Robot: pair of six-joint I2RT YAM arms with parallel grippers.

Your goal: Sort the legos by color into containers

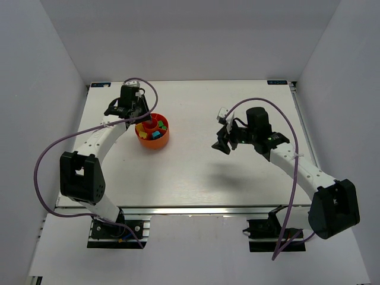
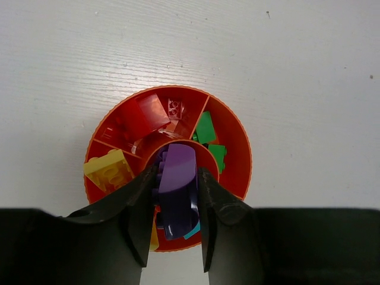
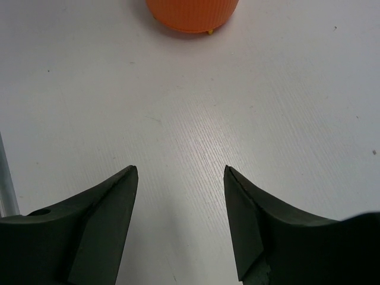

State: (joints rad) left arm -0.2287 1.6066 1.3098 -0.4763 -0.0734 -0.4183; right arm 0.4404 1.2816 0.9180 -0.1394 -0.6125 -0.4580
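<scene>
The round orange dish [image 1: 160, 141] with a red insert sits left of centre; in the left wrist view its rim [image 2: 240, 133] surrounds wedges holding a yellow brick [image 2: 108, 171], green bricks [image 2: 206, 129], red bricks [image 2: 174, 108] and a teal piece [image 2: 193, 231]. My left gripper [image 2: 176, 184] hovers over the dish, partly open around a rounded purple piece [image 2: 177, 190] above the central cup. My right gripper [image 3: 180, 172] is open and empty over bare table, right of centre [image 1: 225, 139]. The dish's orange wall [image 3: 193, 13] shows at the top of the right wrist view.
White walls enclose the table on three sides. A metal rail [image 3: 6, 178] runs along the left edge of the right wrist view. Purple cables loop from both arms.
</scene>
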